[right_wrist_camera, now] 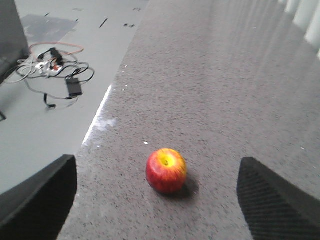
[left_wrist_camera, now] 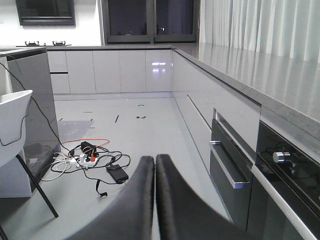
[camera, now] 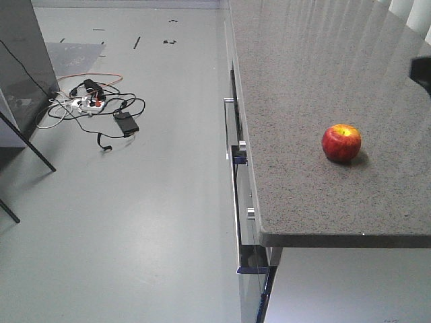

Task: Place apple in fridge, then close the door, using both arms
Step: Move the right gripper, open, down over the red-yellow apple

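The small red apple [camera: 341, 142] with a yellow patch round its stem stands alone on the speckled grey countertop [camera: 303, 67], near the front edge. In the right wrist view the apple [right_wrist_camera: 166, 170] lies in the wide gap of my right gripper [right_wrist_camera: 157, 161], which is open above the counter. Its black fingers [right_wrist_camera: 42, 195] touch nothing. My left gripper [left_wrist_camera: 154, 158] is shut with nothing in it and hangs over the grey floor beside the kitchen units. The fridge and its door are out of view.
A tangle of cables with a power strip and adapter [camera: 97, 108] lies on the floor. Drawer fronts with metal handles [camera: 232, 134] and an oven front [left_wrist_camera: 280, 170] run under the counter. A dark grey glossy panel [left_wrist_camera: 35, 100] and a white seat [left_wrist_camera: 12, 120] stand at the left.
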### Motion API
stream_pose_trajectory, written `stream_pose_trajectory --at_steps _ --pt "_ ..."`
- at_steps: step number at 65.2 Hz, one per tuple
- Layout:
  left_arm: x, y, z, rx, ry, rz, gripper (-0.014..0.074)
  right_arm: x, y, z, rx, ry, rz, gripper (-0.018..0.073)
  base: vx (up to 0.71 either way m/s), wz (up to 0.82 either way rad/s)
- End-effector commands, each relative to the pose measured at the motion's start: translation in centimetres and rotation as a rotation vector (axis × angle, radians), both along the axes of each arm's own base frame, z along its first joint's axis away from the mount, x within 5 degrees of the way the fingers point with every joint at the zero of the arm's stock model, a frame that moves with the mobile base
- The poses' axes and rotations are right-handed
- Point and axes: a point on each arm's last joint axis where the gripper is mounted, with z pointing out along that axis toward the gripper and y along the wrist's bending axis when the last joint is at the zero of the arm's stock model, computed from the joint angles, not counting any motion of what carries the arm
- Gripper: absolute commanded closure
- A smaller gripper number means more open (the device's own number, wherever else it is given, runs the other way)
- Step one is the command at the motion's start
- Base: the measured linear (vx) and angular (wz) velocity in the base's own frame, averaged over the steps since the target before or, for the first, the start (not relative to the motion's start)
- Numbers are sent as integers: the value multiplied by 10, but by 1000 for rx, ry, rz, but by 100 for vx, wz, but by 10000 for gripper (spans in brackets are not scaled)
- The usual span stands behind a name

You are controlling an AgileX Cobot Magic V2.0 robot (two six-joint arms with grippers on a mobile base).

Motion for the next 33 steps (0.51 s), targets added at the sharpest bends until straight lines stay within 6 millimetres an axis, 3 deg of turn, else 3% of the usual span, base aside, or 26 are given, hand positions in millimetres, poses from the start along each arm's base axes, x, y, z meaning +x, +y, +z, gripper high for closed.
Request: stream_pose_trajectory --at_steps 1,17,33 --pt "-3 -2 12 -1 -92 -20 603 25 1 22 9 -51 17 -57 0 0" --pt "-3 -2 12 -1 -92 -20 603 111 2 11 20 82 29 -57 0 0" --pt "-3 -2 12 -1 -92 -20 603 174 4 -14 36 213 38 -57 0 0"
